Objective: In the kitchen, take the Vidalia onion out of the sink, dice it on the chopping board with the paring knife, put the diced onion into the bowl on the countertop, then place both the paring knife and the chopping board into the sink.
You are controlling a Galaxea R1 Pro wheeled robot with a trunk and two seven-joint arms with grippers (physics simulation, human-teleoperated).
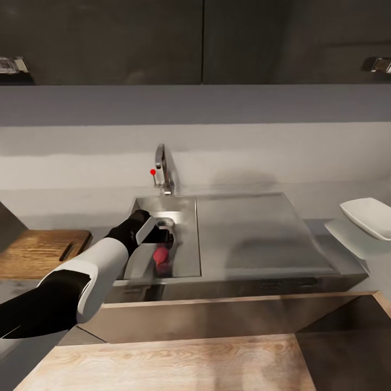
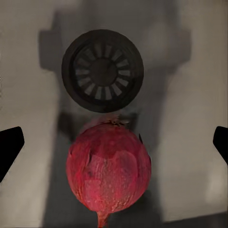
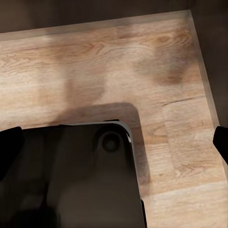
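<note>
Head view: the left arm reaches forward and down into the sink (image 1: 184,209), a steel basin set into the grey countertop (image 1: 326,184) below the tap (image 1: 162,175). The left gripper (image 1: 162,239) hangs over the basin, directly above the onion (image 1: 161,256), which shows as a red shape on the basin floor near the front wall. The chopping board (image 1: 38,251) lies on the counter to the left of the sink. The white bowl (image 1: 368,215) stands at the right, well apart from the basin. The knife cannot be made out in this view.

Left wrist view: the camera looks straight down at the onion (image 2: 108,166), a red papery bulb resting just beside the round drain (image 2: 102,70). The two dark fingertips (image 2: 10,145) stand spread wide, one at each side of the frame, both clear of the bulb. The gripper is apart and holds nothing.

Right wrist view: the right gripper (image 3: 114,145) points down at the light wood floor (image 3: 95,57) and part of the robot's dark base (image 3: 71,175). Its fingertips are spread and nothing lies between them.

Step in hand: the first one, retrieval of the onion from the sink. The next move calls for a straight descent until the fingers flank the bulb at its widest part, then closure. The round, smooth skin may slip if gripped too high.
</note>
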